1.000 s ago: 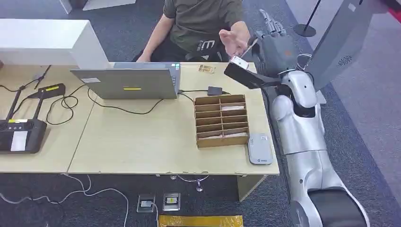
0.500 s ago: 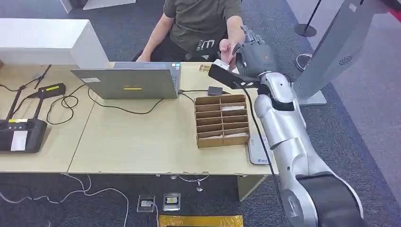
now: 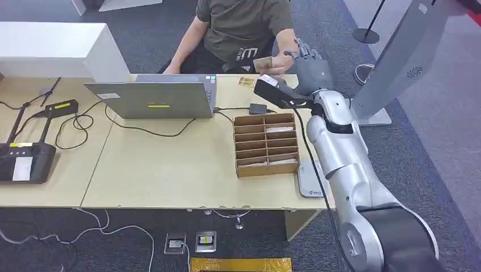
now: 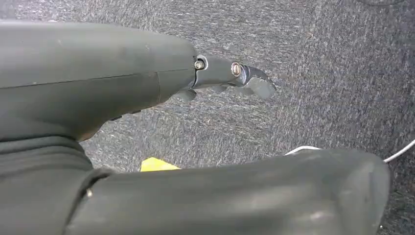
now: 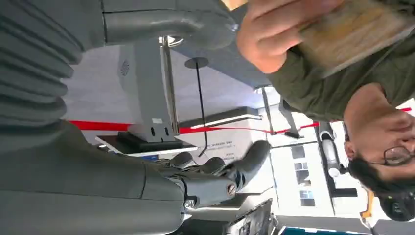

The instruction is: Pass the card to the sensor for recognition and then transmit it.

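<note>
Now the card (image 3: 262,64) sits pinched in the person's hand (image 3: 278,63), just beside the raised right hand (image 3: 309,67), whose fingers (image 5: 244,161) are spread and empty. Risk: withdrawing early could knock it loose. The left hand (image 4: 230,78) hangs over carpet, grip unclear.

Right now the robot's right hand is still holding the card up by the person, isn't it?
Not quite. The right hand is up by the person, but its fingers hold nothing. The person's hand holds the card, as the head and right wrist views show.
</note>
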Tool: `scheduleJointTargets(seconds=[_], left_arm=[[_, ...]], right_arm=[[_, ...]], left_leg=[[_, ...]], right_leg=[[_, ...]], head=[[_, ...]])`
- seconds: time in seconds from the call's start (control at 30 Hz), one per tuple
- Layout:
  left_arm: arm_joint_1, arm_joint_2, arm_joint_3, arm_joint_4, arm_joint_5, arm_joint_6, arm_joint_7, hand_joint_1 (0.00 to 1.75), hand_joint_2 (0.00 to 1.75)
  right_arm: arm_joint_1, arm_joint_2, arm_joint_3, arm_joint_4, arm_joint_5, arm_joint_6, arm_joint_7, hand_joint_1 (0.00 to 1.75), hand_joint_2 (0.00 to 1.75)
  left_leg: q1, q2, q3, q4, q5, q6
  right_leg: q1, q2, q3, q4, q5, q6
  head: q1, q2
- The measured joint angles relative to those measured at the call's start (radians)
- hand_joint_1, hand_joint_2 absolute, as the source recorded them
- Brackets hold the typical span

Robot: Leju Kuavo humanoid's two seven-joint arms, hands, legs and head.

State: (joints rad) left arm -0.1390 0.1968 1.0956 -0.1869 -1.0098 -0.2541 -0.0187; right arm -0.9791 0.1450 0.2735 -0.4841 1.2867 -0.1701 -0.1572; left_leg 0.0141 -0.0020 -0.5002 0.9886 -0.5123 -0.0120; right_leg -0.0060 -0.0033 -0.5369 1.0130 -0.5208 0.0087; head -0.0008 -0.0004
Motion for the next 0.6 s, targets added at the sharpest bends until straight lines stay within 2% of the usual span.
scheduleJointTargets(seconds=[0.37, 0.47, 0.6], left_arm=[[0.0, -0.002, 0.011, 0.0, -0.018, -0.002, -0.011, 0.0, 0.0], [0.0, -0.002, 0.017, 0.0, -0.024, -0.005, -0.015, 0.0, 0.0], [0.0, -0.002, 0.025, 0.0, -0.026, -0.005, -0.017, 0.0, 0.0]], right_arm=[[0.0, -0.016, -0.023, 0.03, 0.042, -0.032, -0.01, 0.0, 0.0], [-0.003, -0.042, -0.039, 0.032, 0.049, -0.037, -0.005, 0.0, 0.0], [-0.019, -0.106, -0.069, 0.041, 0.075, -0.037, -0.003, 0.0, 0.0]], left_leg=[[0.0, 0.0, 0.0, 0.0, 0.0, 0.0], [0.0, 0.0, -0.001, 0.001, 0.0, 0.0], [0.0, 0.0, -0.002, 0.003, 0.0, 0.0]], right_leg=[[0.0, 0.0, 0.0, 0.0, 0.0, 0.0], [0.0, 0.0, -0.001, 0.0, 0.0, 0.0], [0.0, -0.001, -0.001, 0.0, 0.0, 0.0]], head=[[0.0, 0.0], [0.0, 0.0], [0.0, 0.0]])
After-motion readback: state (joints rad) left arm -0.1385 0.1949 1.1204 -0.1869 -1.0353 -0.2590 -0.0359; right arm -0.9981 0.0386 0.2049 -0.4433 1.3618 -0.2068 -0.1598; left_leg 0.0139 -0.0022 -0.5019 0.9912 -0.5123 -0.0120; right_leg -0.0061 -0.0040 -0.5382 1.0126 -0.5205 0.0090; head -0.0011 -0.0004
